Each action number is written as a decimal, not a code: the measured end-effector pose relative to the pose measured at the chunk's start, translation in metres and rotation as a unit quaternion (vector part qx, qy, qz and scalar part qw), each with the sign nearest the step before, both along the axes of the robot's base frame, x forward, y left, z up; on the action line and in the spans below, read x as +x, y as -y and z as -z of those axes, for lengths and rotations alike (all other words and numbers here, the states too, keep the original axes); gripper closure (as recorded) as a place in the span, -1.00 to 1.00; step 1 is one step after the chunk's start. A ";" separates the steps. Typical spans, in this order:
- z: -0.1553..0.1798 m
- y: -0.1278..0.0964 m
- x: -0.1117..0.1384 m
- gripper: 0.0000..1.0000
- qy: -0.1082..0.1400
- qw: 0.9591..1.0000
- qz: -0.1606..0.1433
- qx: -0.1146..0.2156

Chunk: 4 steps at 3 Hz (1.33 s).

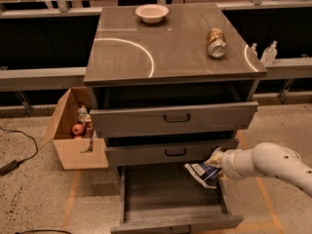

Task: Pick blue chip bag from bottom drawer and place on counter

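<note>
Speckled flooring surrounds a grey cabinet whose three drawers all stand pulled out, with a cardboard box of small items on the floor at its 9 o'clock. On the counter a white bowl sits toward 12 o'clock and a tan can lies on its side toward 3 o'clock. Reaching in from 3 o'clock, the gripper pinches the blue chip bag by its upper edge, holding it over the 2 o'clock corner of the bottom drawer, just under the middle drawer's front.
</note>
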State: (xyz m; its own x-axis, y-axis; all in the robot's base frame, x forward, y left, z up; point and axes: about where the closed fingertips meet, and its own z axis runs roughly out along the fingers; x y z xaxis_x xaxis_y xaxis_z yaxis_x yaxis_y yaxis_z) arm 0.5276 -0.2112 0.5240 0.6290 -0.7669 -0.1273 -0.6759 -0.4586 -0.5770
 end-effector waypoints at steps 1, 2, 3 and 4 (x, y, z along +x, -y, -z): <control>-0.049 0.012 -0.004 1.00 0.015 0.999 0.024 0.027; -0.099 0.023 -0.005 1.00 0.031 0.998 0.037 0.048; -0.157 0.036 -0.005 1.00 0.055 0.996 0.031 0.057; -0.221 0.047 -0.001 1.00 0.085 0.994 0.010 0.074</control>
